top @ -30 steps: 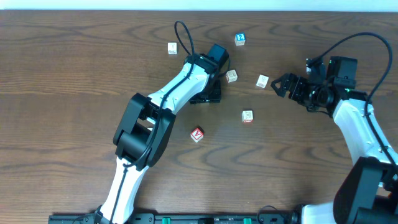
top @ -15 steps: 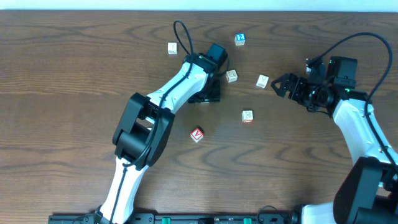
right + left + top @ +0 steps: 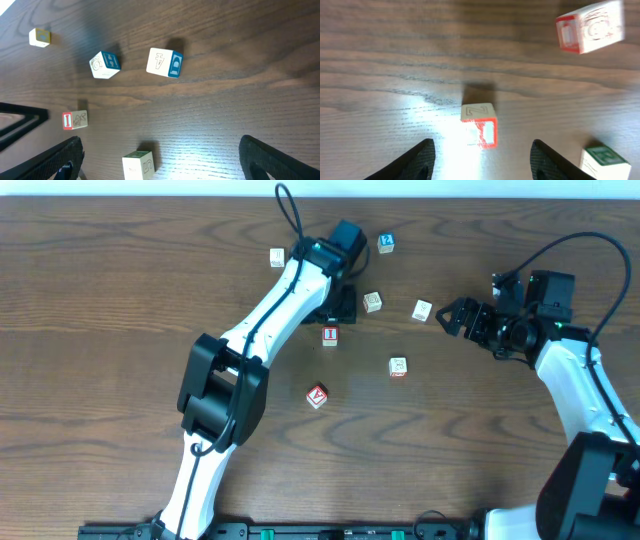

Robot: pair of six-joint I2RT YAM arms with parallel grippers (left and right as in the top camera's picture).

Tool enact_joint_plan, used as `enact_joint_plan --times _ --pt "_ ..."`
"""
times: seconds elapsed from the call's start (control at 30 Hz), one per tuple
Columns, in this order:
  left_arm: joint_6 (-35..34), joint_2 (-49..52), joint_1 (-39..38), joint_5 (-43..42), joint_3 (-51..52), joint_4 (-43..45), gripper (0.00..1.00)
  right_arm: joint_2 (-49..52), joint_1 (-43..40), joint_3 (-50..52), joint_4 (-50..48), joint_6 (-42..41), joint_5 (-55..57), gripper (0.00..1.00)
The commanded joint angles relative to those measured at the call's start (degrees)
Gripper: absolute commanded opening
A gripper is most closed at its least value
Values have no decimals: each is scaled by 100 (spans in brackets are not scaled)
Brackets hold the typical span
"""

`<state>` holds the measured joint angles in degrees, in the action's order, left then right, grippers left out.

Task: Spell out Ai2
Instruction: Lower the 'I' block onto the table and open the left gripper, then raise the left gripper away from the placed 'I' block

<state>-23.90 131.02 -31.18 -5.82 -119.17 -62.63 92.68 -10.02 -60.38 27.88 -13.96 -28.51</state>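
Cube I [image 3: 330, 335] lies free between spread left fingers [image 3: 417, 159], apparently placed near cube A [image 3: 317, 395] for spelling; right fingers [image 3: 55, 160] open, empty.

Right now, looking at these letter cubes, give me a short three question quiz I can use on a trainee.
1. True or false: the left gripper is clamped on the red I cube.
2. Which sits topmost in the overhead view? A) red A cube B) red I cube C) blue 2 cube
3. Is the right gripper open or shut?
Key: 1 false, its jaws stand apart, not touching it. 2 C; the red A cube sits lowest. 3 open.
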Motion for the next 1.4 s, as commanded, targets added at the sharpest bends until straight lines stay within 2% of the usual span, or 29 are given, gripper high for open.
enact_joint_plan --times 0.0,0.33,0.8,0.97,1.37 --pt "216 -210 20 46 -566 -269 62 22 -42 -125 0 96 -39 99" --pt "341 -221 20 647 -1600 -960 63 22 -42 -122 2 94 -42 99" --pt "308 -221 20 640 -1600 -1305 64 22 -39 -122 7 94 -44 99" --pt "-173 -221 20 634 -1598 -1637 60 22 -42 -122 11 94 -44 99" --pt "-201 -221 20 577 -1598 -1705 59 22 -39 -122 24 94 -44 99"
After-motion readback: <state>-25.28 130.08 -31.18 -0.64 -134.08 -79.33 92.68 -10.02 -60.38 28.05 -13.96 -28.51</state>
